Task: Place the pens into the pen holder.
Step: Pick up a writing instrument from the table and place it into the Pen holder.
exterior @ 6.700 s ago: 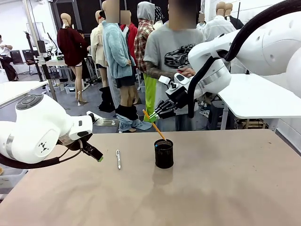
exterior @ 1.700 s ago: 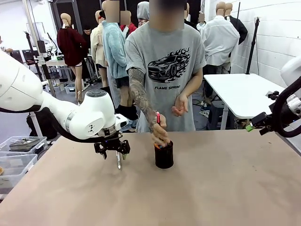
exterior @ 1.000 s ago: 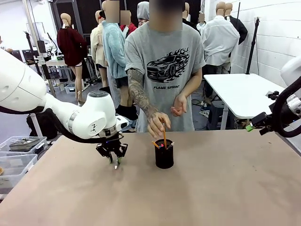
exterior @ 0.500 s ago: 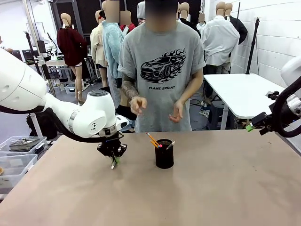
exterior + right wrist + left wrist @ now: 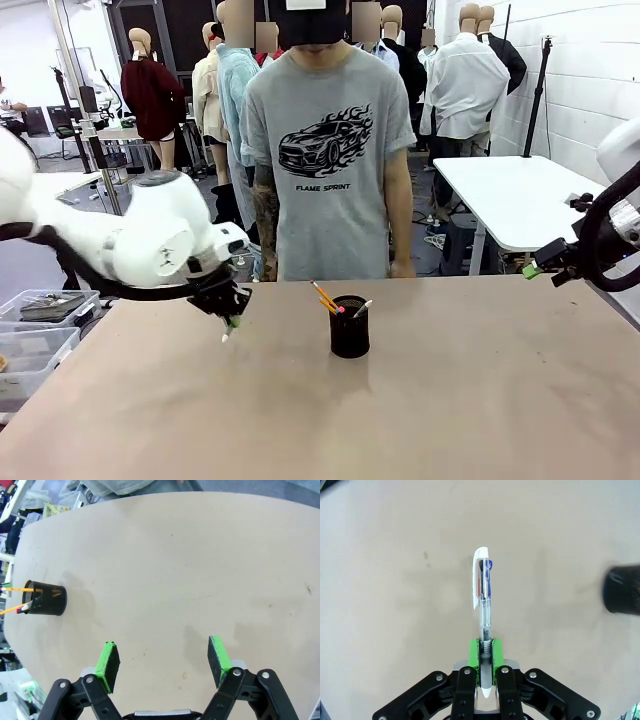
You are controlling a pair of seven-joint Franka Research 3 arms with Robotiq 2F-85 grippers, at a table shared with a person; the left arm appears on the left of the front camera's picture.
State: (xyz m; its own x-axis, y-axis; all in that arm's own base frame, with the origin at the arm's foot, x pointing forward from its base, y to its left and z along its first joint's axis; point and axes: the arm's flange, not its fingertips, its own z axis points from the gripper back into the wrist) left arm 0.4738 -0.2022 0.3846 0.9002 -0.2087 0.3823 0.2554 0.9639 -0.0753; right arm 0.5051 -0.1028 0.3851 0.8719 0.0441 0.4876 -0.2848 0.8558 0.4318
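My left gripper [image 5: 230,318] is shut on a clear white pen [image 5: 227,330] and holds it just above the table, left of the pen holder. In the left wrist view the pen [image 5: 482,600] sticks out forward from between the green pads [image 5: 475,650]. The pen holder [image 5: 349,326] is a black mesh cup at the table's middle. Two yellow pencils [image 5: 322,296] and a pale-tipped stick [image 5: 362,308] lean out of it. My right gripper [image 5: 530,270] hangs open at the right edge, with nothing between its pads [image 5: 108,662]. From there the holder [image 5: 46,598] lies far off.
A person [image 5: 325,150] in a grey T-shirt stands at the far edge behind the holder, arms down at the sides. The brown table [image 5: 450,400] is bare around the holder. A white table [image 5: 500,195] stands behind on the right.
My left gripper has shut on the pen and lifted it off the table, drifting left. The person's hand has left the holder and both arms have dropped. The right arm has moved off to the right and its gripper has opened.
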